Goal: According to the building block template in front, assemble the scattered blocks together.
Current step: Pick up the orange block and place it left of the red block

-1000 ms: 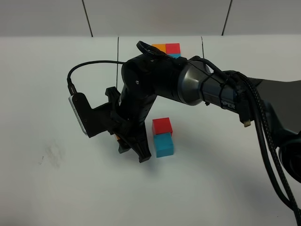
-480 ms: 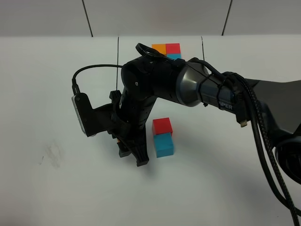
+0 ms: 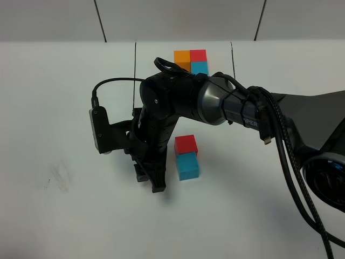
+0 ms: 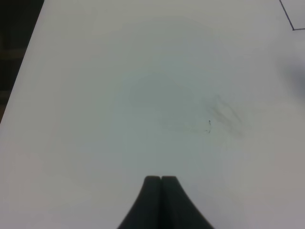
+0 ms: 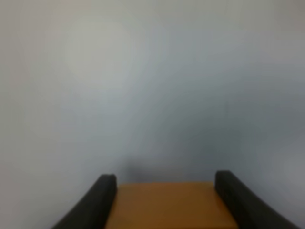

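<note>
So far, two of the scattered blocks are joined: the red cube (image 3: 185, 144) touches the cyan cube (image 3: 188, 166) mid-table. I have the orange cube (image 5: 170, 205) clamped between the right gripper (image 5: 167, 191) jaws, just left of that pair in the high view; the arm hides it there. Left gripper (image 4: 161, 183) is closed and empty, parked over bare table (image 4: 119, 95). The template (image 3: 191, 61) sits at the far edge. Remaining, I judge: seat orange beside red and cyan to complete the square.
</note>
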Robot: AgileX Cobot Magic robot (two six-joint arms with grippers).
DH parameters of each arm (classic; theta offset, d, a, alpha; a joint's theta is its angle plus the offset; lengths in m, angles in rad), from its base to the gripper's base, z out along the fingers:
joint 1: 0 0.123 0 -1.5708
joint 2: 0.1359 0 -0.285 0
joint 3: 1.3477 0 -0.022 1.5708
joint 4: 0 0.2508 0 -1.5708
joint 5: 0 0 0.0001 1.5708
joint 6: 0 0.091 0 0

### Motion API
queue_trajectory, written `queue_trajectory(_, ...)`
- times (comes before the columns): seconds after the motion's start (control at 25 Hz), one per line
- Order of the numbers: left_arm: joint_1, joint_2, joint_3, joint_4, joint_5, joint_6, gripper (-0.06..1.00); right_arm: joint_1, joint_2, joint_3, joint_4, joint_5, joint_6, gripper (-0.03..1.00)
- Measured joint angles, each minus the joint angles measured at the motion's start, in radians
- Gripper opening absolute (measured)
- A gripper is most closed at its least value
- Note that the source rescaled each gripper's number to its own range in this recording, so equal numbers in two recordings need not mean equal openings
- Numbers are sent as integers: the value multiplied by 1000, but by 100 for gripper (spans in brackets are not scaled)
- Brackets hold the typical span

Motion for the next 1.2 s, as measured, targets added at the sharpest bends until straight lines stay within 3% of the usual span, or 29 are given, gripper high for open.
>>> queue_trajectory(0.68,0,0,0,0,0,0,0,-20,14,0,-2,-32,51,43)
queue_trajectory(1.2,0,0,0,0,0,0,0,-21,14,0,-21,-28,-76,43)
